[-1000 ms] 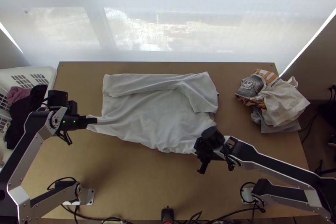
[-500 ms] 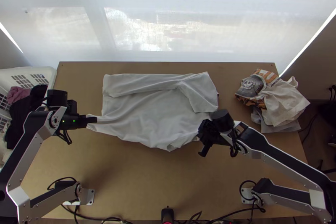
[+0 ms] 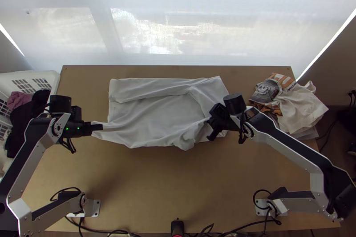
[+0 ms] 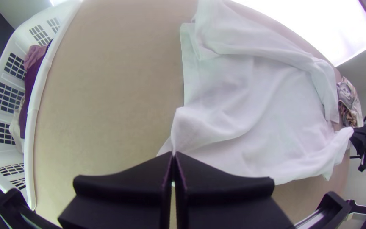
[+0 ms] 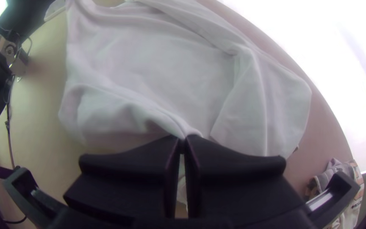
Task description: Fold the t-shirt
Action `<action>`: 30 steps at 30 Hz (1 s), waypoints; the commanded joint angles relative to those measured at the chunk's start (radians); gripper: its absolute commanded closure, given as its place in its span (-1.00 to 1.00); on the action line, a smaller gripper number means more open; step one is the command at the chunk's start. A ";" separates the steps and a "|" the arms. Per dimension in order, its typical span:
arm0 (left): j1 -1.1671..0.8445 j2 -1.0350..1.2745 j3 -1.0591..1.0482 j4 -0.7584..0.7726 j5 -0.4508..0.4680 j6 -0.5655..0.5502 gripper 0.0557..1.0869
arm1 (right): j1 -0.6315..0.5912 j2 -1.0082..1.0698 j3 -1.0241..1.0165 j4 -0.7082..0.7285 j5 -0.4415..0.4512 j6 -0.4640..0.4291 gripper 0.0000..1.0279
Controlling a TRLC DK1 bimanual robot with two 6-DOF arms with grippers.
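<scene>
White t-shirt (image 3: pixel 155 117): spread across the middle of the tabletop (image 3: pixel 178 183), its far side folded inward as a long strip; clock directions follow the top view, twelve being the window side.
Change: the right gripper (image 5: pixel 184 142) has travelled from the shirt's five-o'clock corner towards twelve, drawing the near edge inward; that edge, flatter one second ago, now bunches near five o'clock.
Left gripper (image 4: pixel 173 156): unmoved at the shirt's eight-o'clock corner, fingers closed on the cloth and pulling it to a point.
Right gripper, grip: fingers closed on a gathered ridge of the near side, close to the folded sleeve (image 3: pixel 207 92).
Meaning for the task: probably the second side fold, matching the far strip; the eight-o'clock end has presumably to be carried over likewise, and the bunched part may need smoothing.
Surface: light wood, plain, with a small black device (image 3: pixel 177 227) and loose cables (image 3: pixel 244 222) along the six-o'clock edge.
Garment pile (image 3: pixel 302 110): on the tabletop at two o'clock, pale and printed cloth, loosely stacked.
Laundry basket (image 3: pixel 57 79): white plastic, beside the tabletop at ten o'clock, containing dark and mauve cloth.
Room: a bright window behind a sheer blind (image 3: pixel 178 23) at twelve.
</scene>
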 commanded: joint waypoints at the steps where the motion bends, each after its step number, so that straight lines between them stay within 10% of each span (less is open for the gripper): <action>1: -0.003 0.001 0.000 0.000 0.000 0.004 0.93 | -0.044 0.219 0.138 0.040 -0.005 -0.008 0.95; 10: -0.006 0.013 -0.003 0.006 0.001 0.002 0.93 | -0.073 0.393 0.196 0.081 -0.005 0.035 0.89; 16: -0.009 0.030 -0.005 0.020 0.001 -0.001 0.93 | -0.119 0.330 0.173 0.077 -0.005 0.095 -0.59; 19: -0.009 0.038 -0.006 0.026 0.001 -0.004 0.93 | -0.131 0.230 0.164 0.072 -0.005 0.122 -0.89; 30: -0.009 0.069 -0.011 0.058 0.001 -0.007 0.93 | -0.004 -0.081 0.058 -0.095 -0.005 0.144 -0.89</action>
